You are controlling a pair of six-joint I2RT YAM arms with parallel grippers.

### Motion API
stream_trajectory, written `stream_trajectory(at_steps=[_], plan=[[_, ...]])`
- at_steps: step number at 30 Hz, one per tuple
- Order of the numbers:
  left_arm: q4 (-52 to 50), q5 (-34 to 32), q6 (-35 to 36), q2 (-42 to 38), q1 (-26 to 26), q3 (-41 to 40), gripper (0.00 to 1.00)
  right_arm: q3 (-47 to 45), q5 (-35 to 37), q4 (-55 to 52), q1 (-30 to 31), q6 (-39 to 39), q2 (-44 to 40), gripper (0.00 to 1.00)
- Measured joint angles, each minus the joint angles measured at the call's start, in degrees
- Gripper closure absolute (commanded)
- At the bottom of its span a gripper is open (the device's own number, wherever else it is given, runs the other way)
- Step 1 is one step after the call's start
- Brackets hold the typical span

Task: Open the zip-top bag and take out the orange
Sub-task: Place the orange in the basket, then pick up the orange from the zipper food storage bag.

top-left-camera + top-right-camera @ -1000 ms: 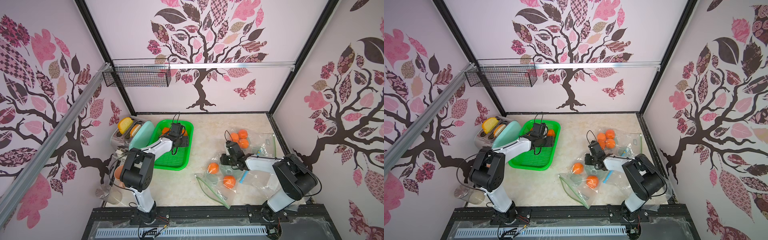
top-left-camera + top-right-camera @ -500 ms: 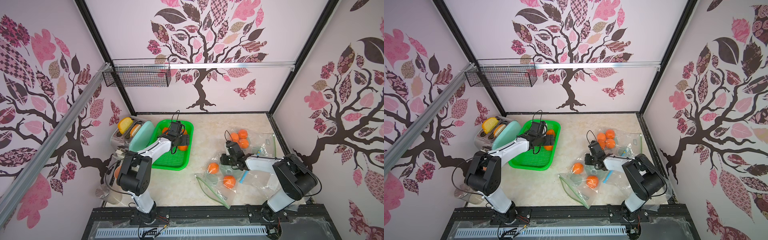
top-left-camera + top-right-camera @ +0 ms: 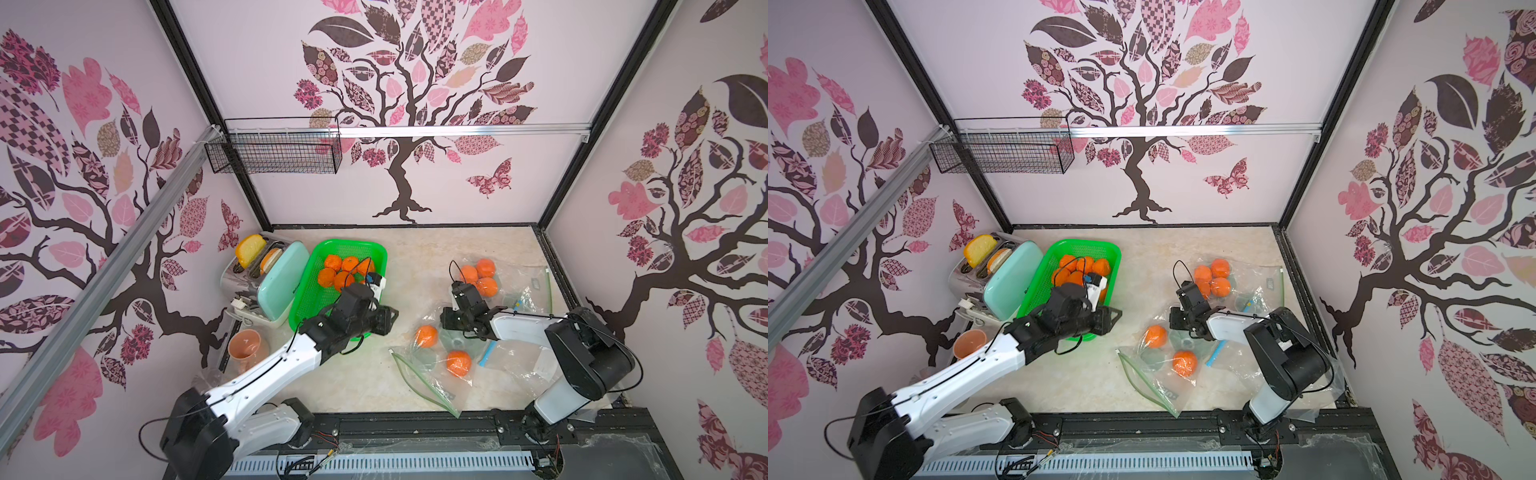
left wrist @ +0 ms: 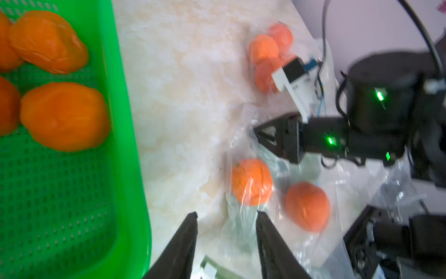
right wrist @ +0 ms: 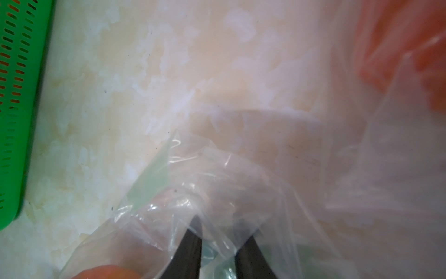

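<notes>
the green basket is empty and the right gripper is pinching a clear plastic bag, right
No: the green basket holds several oranges, as both top views show. The right gripper is indeed pinching a clear plastic bag, seen in the right wrist view.

The beige tabletop (image 3: 419, 257) carries a toaster (image 3: 278, 286), green basket (image 3: 353, 242) and clear zip-top bags (image 3: 432, 386).

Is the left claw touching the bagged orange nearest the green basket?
Apart. In both top views a plain gap lies between the left claw and that orange; the claw is open and empty.
</notes>
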Motion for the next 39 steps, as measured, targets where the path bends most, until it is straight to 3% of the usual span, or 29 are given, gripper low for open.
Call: stream_trajectory(at_steps=[5, 8, 10, 19, 25, 27, 32, 36, 39], plan=[[-2.54, 4.24, -3.76, -17.62, -8.96, -9.9, 0.77, 0.0, 0.02, -0.02, 0.0, 0.02, 0.0, 0.73], [-0.42, 6.54, -6.38, -20.98, -12.39, -14.1, 0.81, 0.0, 0.02, -0.02, 0.0, 0.02, -0.02, 0.73], [2.21, 7.15, -8.39, -19.37, -14.53, -16.61, 0.9, 0.0, 0.02, -0.07, 0.0, 0.02, -0.04, 0.73], [15.61, 6.43, -10.29, -0.57, -20.79, -17.75, 0.95, 0.0, 0.92, -1.31, 0.0, -0.02, -0.59, 0.73], [23.91, 7.58, -10.32, 8.79, -20.92, -17.53, 0.95, 0.0, 1.22, -1.99, 0.0, -0.15, -0.9, 0.73], [25.64, 6.99, -10.27, 10.23, -20.92, -17.51, 0.9, 0.0, 1.44, -2.45, 0.0, -0.17, -1.07, 0.73], [29.68, 6.34, -10.34, 15.17, -20.92, -15.67, 0.8, 0.0, 2.75, -5.14, 0.02, 0.24, -3.08, 0.43], [32.98, 6.32, -10.27, 19.54, -20.9, -15.08, 0.79, 0.15, 6.67, -10.34, -0.09, -0.46, -8.92, 0.38], [34.64, 6.32, -10.32, 22.38, -20.9, -15.06, 0.79, 1.22, 9.9, -14.69, -0.11, -0.46, -15.19, 0.4]])
